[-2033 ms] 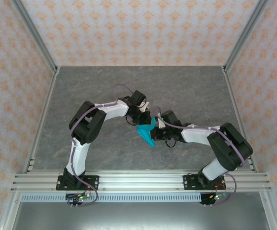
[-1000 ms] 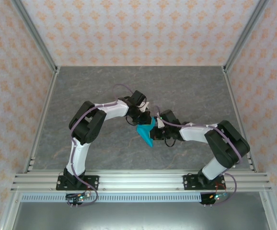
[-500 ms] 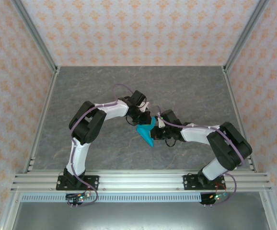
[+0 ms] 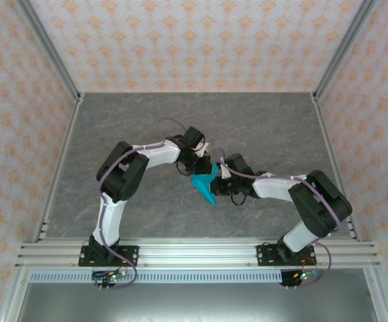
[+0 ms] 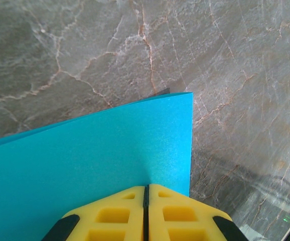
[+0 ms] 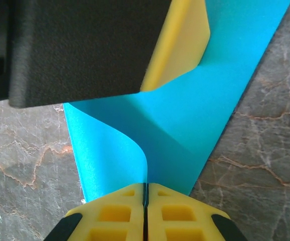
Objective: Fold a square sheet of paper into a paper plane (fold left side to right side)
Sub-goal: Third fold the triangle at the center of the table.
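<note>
The cyan-blue sheet of paper [image 4: 205,186], folded to a narrow shape with its point toward the near edge, is held just above the table's middle between both grippers. My left gripper [image 4: 201,165] is shut on its far part; in the left wrist view the yellow fingertips [image 5: 146,187] pinch a flat panel of the paper [image 5: 95,150] near its straight right edge. My right gripper [image 4: 219,177] is shut on its right side; in the right wrist view its gripper [image 6: 146,184] clamps a curled flap of the paper [image 6: 205,110], with the left gripper's black body [image 6: 85,45] close above.
The grey marbled table [image 4: 113,121] spreads around the paper on all sides. Aluminium posts and patterned walls [image 4: 194,40] close in the back and sides. A slotted metal rail [image 4: 194,253] with both arm bases runs along the near edge.
</note>
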Available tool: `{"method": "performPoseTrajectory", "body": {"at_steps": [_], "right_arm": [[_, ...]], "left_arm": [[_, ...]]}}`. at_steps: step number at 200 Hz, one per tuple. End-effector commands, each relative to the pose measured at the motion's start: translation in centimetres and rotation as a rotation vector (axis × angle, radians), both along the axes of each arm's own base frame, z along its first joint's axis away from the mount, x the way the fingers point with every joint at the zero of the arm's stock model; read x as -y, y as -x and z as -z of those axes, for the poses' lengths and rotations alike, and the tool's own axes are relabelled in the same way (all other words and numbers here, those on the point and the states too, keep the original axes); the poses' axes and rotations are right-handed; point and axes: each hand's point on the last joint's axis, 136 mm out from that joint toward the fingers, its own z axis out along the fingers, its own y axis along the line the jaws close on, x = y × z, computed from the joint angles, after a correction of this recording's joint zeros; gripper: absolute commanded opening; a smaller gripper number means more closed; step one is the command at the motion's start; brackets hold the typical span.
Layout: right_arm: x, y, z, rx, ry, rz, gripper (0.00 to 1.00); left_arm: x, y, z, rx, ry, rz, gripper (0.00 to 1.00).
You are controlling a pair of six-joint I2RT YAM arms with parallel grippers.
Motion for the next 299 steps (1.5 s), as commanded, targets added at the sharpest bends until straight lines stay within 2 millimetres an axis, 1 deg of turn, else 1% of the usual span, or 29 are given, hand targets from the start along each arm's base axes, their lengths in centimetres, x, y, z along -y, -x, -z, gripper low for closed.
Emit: {"method": "performPoseTrajectory", "body": {"at_steps": [1,32,65,92,130,181,225,265,299], "right_arm": [[-0.4,-0.5,-0.7,0.023,-0.034,0.008,0.08],[-0.3,-0.3,0.0,0.002,-0.023,0.009,0.08],[-0.3,0.0,0.4,-0.015,-0.021,0.006,0.08],[0.0,0.4,0.4,-0.020,-0.024,0.005,0.08],[-0.3,0.6,0.2,-0.023,-0.039,-0.005,0.08],[-0.7,0.1,-0.2,-0.007,-0.044,0.000,0.08],[-0.8,0.0,0.2,-0.016,-0.033,0.001,0.08],[0.1,0.4,0.8,-0.022,0.012,0.005,0.08],[0.2,0.5,0.7,-0.019,0.016,0.007,0.08]], "left_arm": [[-1.1,2.7,4.0,-0.099,-0.092,0.010,0.09],[-1.0,2.7,3.9,-0.096,-0.090,0.010,0.09],[-1.1,2.7,3.9,-0.097,-0.091,0.010,0.09],[-1.0,2.7,3.9,-0.095,-0.090,0.010,0.09],[-1.0,2.7,3.9,-0.095,-0.089,0.010,0.09],[-1.0,2.6,3.8,-0.096,-0.088,0.011,0.09],[-0.9,2.7,3.9,-0.097,-0.088,0.013,0.09],[-1.0,2.7,3.8,-0.096,-0.087,0.013,0.09],[-0.9,2.6,3.7,-0.094,-0.086,0.012,0.09]]}}
